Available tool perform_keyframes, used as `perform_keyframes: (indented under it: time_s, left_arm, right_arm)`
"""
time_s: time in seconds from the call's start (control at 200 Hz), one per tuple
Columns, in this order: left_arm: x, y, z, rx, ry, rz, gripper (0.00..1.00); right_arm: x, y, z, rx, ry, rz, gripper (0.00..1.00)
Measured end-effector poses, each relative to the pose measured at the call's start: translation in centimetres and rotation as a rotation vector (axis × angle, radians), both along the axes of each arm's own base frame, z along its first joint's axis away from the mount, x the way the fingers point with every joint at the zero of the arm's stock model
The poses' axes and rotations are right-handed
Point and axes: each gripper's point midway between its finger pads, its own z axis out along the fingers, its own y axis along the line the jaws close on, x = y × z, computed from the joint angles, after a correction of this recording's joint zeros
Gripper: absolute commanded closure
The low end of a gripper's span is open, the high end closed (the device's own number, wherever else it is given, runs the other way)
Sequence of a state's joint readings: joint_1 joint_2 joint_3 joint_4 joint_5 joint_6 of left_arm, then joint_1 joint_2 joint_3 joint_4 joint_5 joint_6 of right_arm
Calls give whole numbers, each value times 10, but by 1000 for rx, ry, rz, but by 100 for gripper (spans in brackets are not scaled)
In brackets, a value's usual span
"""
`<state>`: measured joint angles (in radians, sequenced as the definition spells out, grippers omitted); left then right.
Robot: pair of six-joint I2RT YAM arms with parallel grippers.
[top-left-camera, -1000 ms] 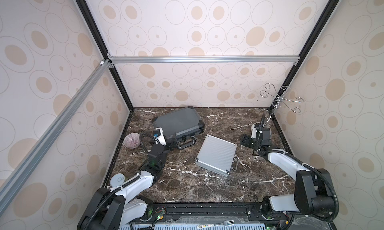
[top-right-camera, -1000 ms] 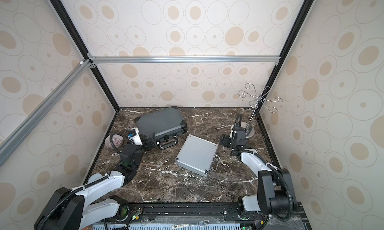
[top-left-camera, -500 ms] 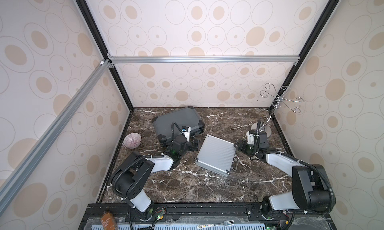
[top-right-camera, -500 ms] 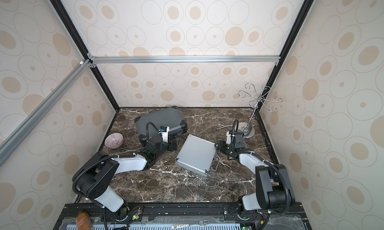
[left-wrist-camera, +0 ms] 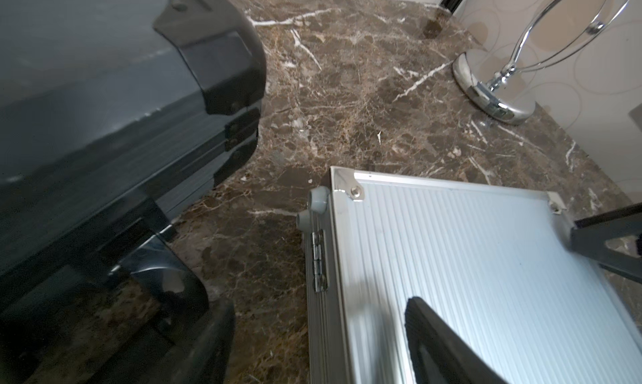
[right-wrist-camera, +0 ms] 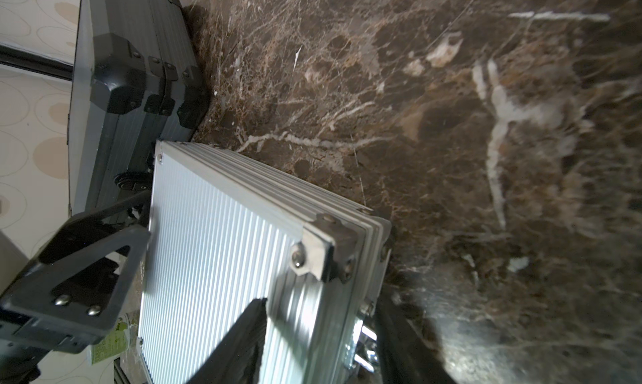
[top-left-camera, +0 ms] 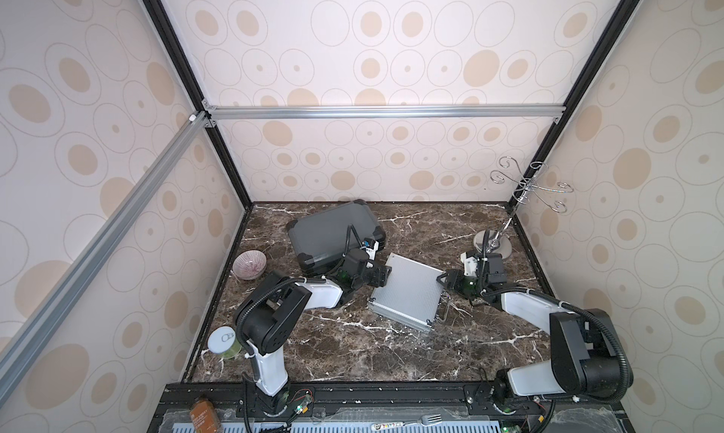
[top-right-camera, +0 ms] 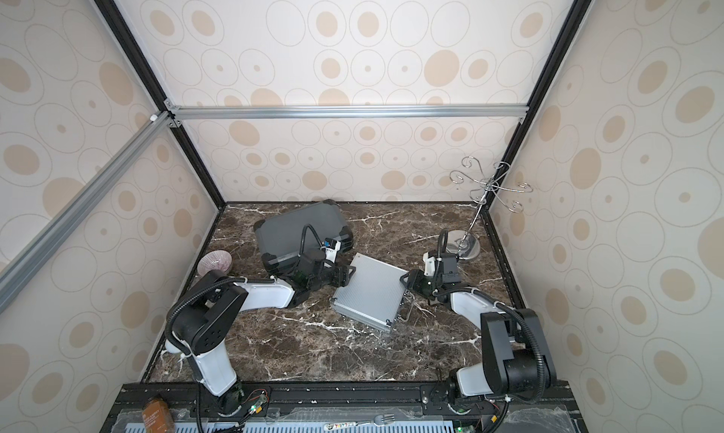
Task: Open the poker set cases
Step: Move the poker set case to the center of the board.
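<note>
Jaws astride closed silver case (top-left-camera: 407, 290); dark case (top-left-camera: 325, 231) closed.

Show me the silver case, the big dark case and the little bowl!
silver case (top-left-camera: 407, 290), in a top view, middle of its ribbed lid.
dark grey case (top-left-camera: 327, 231), in a top view, middle of its lid.
bowl (top-left-camera: 249, 263), in a top view, its middle.

Worktop (top-left-camera: 352, 356) with its front half mostly open. A silver case (top-left-camera: 407, 292) blocks the middle. A dark grey case (top-left-camera: 325, 231) stands near it toward the back left corner, and the left pincer (top-left-camera: 385, 275) fills the narrow gap between them. A bowl (top-left-camera: 249, 265) sits at the left edge, a jar (top-left-camera: 224, 341) near the front left corner, and a wire stand (top-left-camera: 503, 249) near the back right corner. Open marble lies between the wire stand and the dark grey case.
</note>
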<state>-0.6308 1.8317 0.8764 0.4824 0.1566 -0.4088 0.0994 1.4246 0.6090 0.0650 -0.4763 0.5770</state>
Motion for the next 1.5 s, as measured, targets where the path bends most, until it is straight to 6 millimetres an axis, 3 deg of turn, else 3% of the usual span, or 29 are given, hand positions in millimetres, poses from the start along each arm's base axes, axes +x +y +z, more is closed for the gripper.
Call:
perform_keyframes:
  time_s: [0.175, 0.54, 0.935, 1.226, 1.501]
  left_arm:
    - [11, -20, 1, -22, 27, -39, 31]
    - [12, -45, 0, -46, 51, -67, 38]
    - [49, -75, 4, -52, 37, -40, 43]
    - [69, -99, 6, -59, 23, -40, 35]
    - [70, -113, 11, -31, 15, -64, 22]
  right_arm:
    - [-1, 1, -2, 10, -2, -7, 47]
    - [-2, 1, -4, 19, 4, -17, 47]
    - [9, -8, -5, 47, 8, -88, 48]
    - [13, -25, -6, 61, 20, -153, 47]
    - [10, -54, -4, 17, 22, -246, 39]
